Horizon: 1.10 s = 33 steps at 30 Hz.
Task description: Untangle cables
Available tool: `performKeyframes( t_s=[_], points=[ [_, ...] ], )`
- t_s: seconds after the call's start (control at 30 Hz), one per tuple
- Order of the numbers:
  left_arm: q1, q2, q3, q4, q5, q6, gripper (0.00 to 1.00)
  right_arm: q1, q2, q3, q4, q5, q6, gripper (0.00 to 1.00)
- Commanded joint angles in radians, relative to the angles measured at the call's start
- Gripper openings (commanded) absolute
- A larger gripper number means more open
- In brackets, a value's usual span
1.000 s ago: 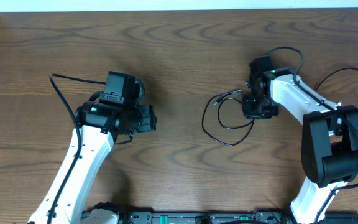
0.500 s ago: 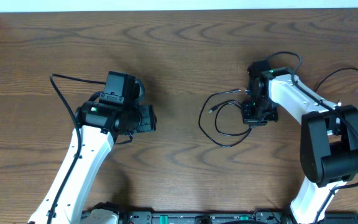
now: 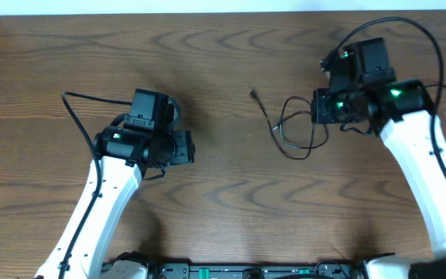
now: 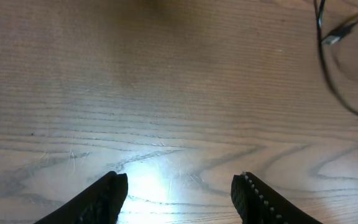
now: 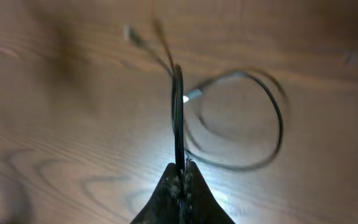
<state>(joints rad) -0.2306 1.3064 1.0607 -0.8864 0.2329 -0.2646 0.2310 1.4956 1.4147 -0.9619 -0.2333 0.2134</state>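
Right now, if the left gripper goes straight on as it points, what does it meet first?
Probably bare table: the left wrist view shows only wood ahead of the open left gripper. The black cable lies right of that line, though depth is unclear.

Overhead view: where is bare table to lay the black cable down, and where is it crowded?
The table is bare between the left gripper and the black cable, and in the lower middle. Crowded around the right gripper.

A robotics lab, by the look — a left arm (image 3: 103, 205) and a right arm (image 3: 424, 186), white with black joints and green lights, rise from a black rail (image 3: 238, 271) at the edge of a wood-grain table (image 3: 223, 62), white wall (image 3: 207, 6) behind.
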Motion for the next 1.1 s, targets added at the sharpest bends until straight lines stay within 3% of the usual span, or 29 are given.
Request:
performKeyframes(
  t_s=[0.0, 0.27, 0.4, 0.5, 0.57, 0.8, 1.07],
  points=[
    [-0.001, 0.001, -0.012, -0.003, -0.010, 0.006, 0.59, -0.012, -0.089, 0.011, 0.068, 0.067, -0.028, 0.01],
    [-0.001, 0.001, -0.012, -0.002, -0.010, 0.005, 0.59, -0.082, -0.264, 0.011, 0.168, 0.571, 0.058, 0.01],
    [-0.001, 0.001, -0.012, -0.002, -0.010, 0.005, 0.59, -0.105, -0.246, -0.002, 0.105, 0.500, 0.050, 0.15],
    [-0.001, 0.001, -0.012, -0.003, -0.009, 0.005, 0.59, -0.105, -0.200, -0.024, 0.047, 0.461, 0.040, 0.36],
    [-0.001, 0.001, -0.012, -0.007, -0.009, 0.005, 0.59, -0.105, -0.138, -0.027, -0.011, 0.422, 0.040, 0.43],
    [-0.001, 0.001, -0.012, -0.010, -0.010, 0.005, 0.59, -0.105, 0.083, -0.027, -0.085, 0.277, 0.057, 0.60],
    [-0.001, 0.001, -0.012, -0.010, -0.010, 0.005, 0.59, -0.105, 0.303, -0.027, -0.051, 0.235, 0.077, 0.77]
  ],
)
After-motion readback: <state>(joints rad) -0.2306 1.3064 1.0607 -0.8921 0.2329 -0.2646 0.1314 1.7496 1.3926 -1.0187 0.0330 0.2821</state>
